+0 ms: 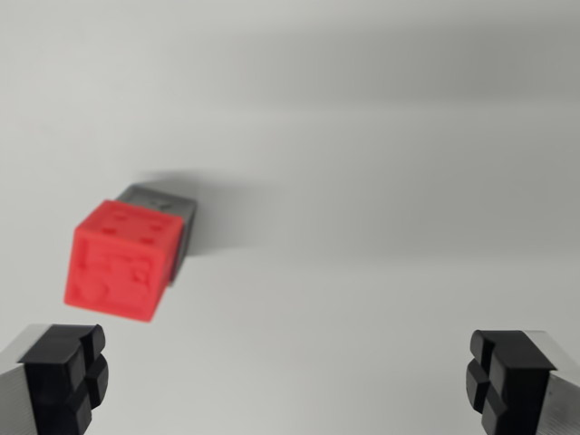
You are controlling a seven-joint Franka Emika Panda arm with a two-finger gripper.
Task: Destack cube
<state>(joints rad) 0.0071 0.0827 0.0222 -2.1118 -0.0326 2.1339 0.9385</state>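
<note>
Bench: plain white surface filling the view; no edge or corner is visible, so positions are given by the wrist view's sides.

Gripper: spread wide, holding nothing. 2 black pads show at the bottom corners, 1 at the wrist view's left and 1 at the right, with bare bench between them.

Red cube: sits in the left half of the wrist view, above and just inside the left pad, apart from it. It is not in the gap between the pads; it lies forward and to the left of the gripper's midpoint. It appears turned, its faces at an angle to the line between the pads.

Grey cube: mostly hidden behind and beneath the red cube, touching it; only a top edge and a side strip show. The red cube appears to rest on it, so the stack reads as intact.

Judgement: destacking not yet begun. The coming move depends on shifting the gripper leftward and forward to centre over the red cube, probably with a wrist turn to square the pads to its faces. Grasping too low risks catching the grey cube.
</note>
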